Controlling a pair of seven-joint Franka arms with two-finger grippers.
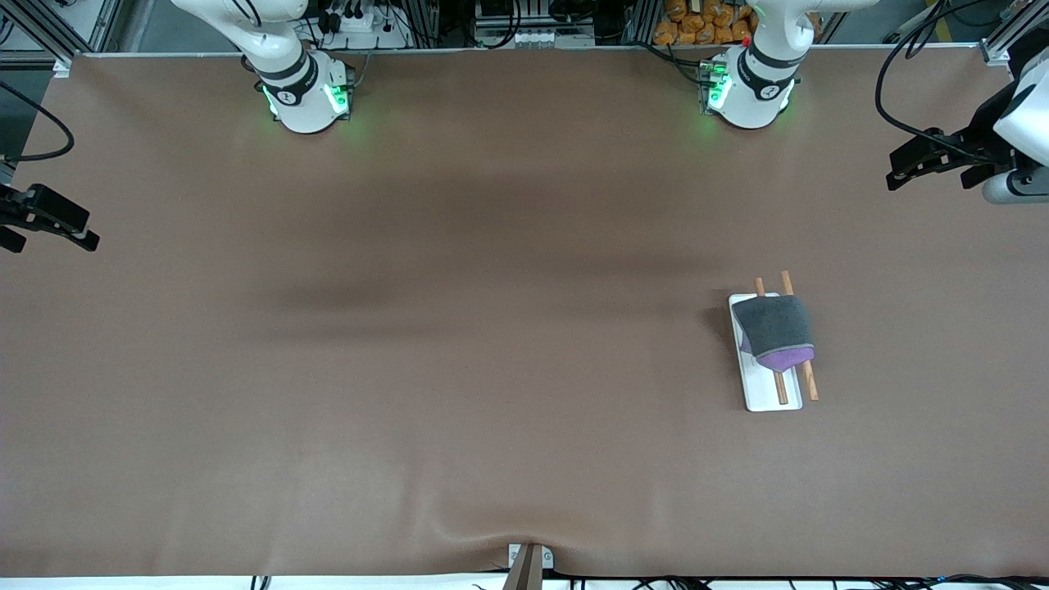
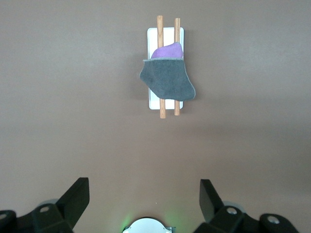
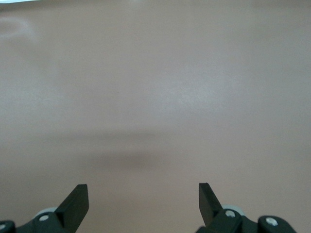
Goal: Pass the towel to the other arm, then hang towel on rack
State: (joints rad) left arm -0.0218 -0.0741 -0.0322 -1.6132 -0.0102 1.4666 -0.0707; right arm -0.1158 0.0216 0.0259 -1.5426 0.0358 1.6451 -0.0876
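The dark grey towel [image 1: 774,326] lies draped over the rack's two wooden rods [image 1: 810,381], with its purple underside [image 1: 785,358] showing at the end nearer the front camera. The rack has a white base [image 1: 770,395] and stands toward the left arm's end of the table. The left wrist view shows the towel [image 2: 167,77] on the rack [image 2: 162,112] from well above. My left gripper [image 1: 930,180] [image 2: 144,191] is open and empty, high over the table's edge at its own end. My right gripper [image 1: 57,244] [image 3: 143,194] is open and empty, over the table's edge at the right arm's end.
The brown table top [image 1: 492,369] is bare apart from the rack. The two arm bases [image 1: 307,98] [image 1: 750,90] stand at the edge farthest from the front camera. A small mount [image 1: 529,561] sits at the nearest edge.
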